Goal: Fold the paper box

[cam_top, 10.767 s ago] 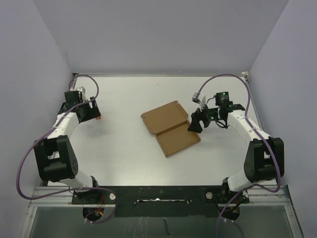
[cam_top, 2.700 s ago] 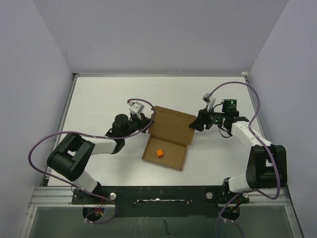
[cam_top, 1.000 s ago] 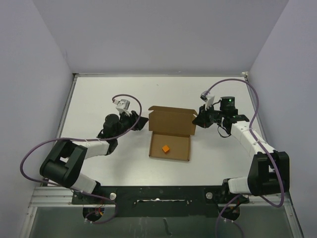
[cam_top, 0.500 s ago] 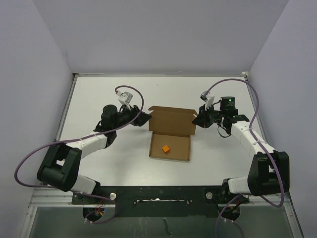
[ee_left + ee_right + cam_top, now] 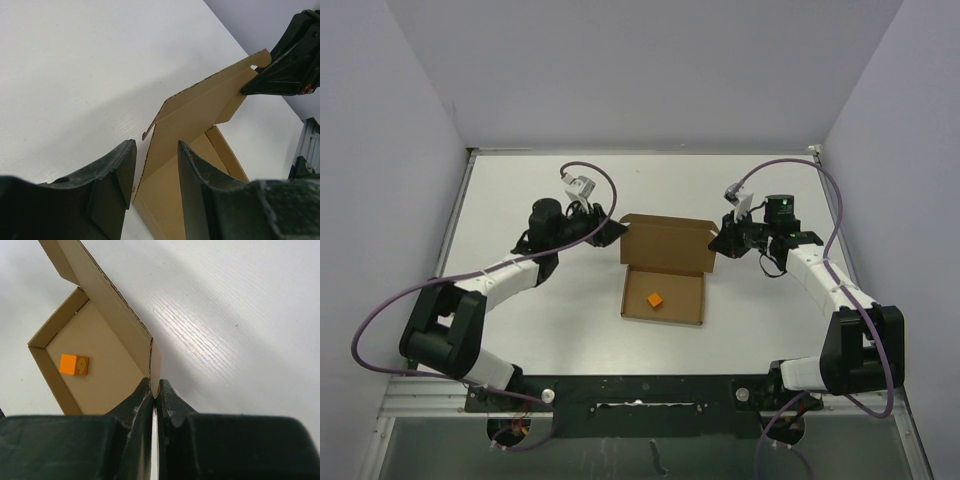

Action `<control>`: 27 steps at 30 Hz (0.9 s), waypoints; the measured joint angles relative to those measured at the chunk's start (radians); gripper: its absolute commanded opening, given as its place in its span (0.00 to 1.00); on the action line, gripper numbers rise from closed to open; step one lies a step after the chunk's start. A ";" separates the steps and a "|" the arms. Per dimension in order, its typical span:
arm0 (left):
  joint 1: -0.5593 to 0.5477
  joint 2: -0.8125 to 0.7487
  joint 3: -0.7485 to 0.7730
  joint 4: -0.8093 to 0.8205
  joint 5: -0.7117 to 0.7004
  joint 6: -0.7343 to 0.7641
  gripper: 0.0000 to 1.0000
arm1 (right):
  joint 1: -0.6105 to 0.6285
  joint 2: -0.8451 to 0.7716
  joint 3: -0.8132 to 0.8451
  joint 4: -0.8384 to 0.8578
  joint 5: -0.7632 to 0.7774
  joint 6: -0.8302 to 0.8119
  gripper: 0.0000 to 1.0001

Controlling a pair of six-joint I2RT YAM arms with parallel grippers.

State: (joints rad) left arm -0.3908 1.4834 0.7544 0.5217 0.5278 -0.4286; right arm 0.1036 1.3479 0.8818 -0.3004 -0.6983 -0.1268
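The paper box (image 5: 670,285) lies open at the middle of the tabletop (image 5: 520,190), its lid upright at 12 o'clock, with an orange cube (image 5: 655,299) inside. The right end effector (image 5: 719,240) pinches the lid's corner at 3 o'clock. The left end effector (image 5: 613,230) is closing at 9 o'clock.

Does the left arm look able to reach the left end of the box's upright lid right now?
Probably yes: the left gripper is closing right at that end of the paper box lid, nothing between them, while the right gripper pinches the far end.
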 measured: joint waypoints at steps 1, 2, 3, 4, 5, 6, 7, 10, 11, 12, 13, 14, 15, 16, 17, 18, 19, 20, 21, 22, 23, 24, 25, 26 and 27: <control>0.000 0.005 0.006 -0.005 0.002 0.001 0.37 | 0.000 0.000 0.000 0.000 0.000 0.000 0.00; 0.000 0.011 0.011 -0.011 0.005 0.002 0.37 | 0.000 0.000 0.000 0.000 0.000 0.000 0.00; 0.000 0.015 0.016 -0.015 0.009 0.004 0.37 | 0.000 0.000 0.000 0.000 0.000 0.000 0.00; 0.000 0.021 0.021 -0.019 0.012 0.005 0.37 | 0.000 0.000 0.000 0.000 0.000 0.000 0.00; 0.000 0.025 0.023 -0.023 0.014 0.006 0.35 | 0.000 0.000 0.000 0.000 0.000 0.000 0.00; 0.000 0.030 0.026 -0.028 0.019 0.008 0.33 | 0.000 0.000 0.000 0.000 0.000 0.000 0.00; 0.000 0.035 0.029 -0.032 0.022 0.008 0.31 | 0.000 0.000 0.000 0.000 0.000 0.000 0.00; 0.000 0.051 0.033 -0.034 0.031 0.015 0.25 | 0.000 0.000 0.000 0.000 0.000 0.000 0.00; 0.000 0.055 0.034 -0.036 0.034 0.015 0.23 | 0.000 0.000 0.000 0.000 0.000 0.000 0.00; 0.000 0.060 0.035 -0.039 0.036 0.015 0.20 | 0.000 0.000 0.000 0.000 0.000 0.000 0.00; 0.000 0.064 0.038 -0.043 0.039 0.015 0.17 | 0.000 0.000 0.000 0.000 0.000 0.000 0.00; 0.000 0.070 0.042 -0.047 0.044 0.015 0.15 | 0.000 0.000 0.000 0.000 0.000 0.000 0.00; 0.000 0.075 0.047 -0.051 0.050 0.016 0.12 | 0.000 0.000 0.000 0.000 0.000 0.000 0.00; 0.000 0.078 0.051 -0.053 0.055 0.015 0.07 | 0.000 0.000 0.000 0.000 0.000 0.000 0.00; 0.000 0.082 0.055 -0.056 0.059 0.014 0.00 | 0.000 0.000 0.000 0.000 0.000 0.000 0.00; 0.000 0.085 0.061 -0.057 0.064 0.014 0.00 | 0.000 0.000 0.000 0.000 0.000 0.000 0.00; 0.000 0.089 0.066 -0.058 0.068 0.017 0.00 | 0.000 0.000 0.000 0.000 0.000 0.000 0.00; 0.000 0.092 0.069 -0.058 0.071 0.018 0.00 | 0.000 0.000 0.000 0.000 0.000 0.000 0.00; 0.000 0.093 0.071 -0.059 0.074 0.019 0.00 | -0.002 0.000 0.000 0.000 0.000 0.000 0.00; 0.000 0.093 0.071 -0.060 0.075 0.019 0.00 | -0.004 0.000 0.000 0.000 0.000 0.000 0.00; -0.002 0.093 0.071 -0.061 0.074 0.019 0.00 | -0.004 0.000 0.000 0.000 0.000 0.000 0.00; -0.007 0.093 0.071 -0.062 0.067 0.019 0.00 | -0.005 0.000 0.000 0.000 0.001 0.000 0.00; -0.015 0.093 0.071 -0.063 0.051 0.022 0.00 | -0.005 0.000 0.000 0.000 0.008 -0.001 0.00; -0.015 0.093 0.071 -0.063 0.049 0.022 0.00 | -0.005 0.000 0.000 0.000 0.010 -0.001 0.00; -0.027 0.093 0.071 -0.064 0.023 0.024 0.00 | -0.005 0.000 0.000 0.000 0.014 -0.001 0.00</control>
State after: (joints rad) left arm -0.4175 1.5764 0.8257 0.4580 0.5507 -0.4042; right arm 0.0990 1.3479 0.8818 -0.3000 -0.6842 -0.1276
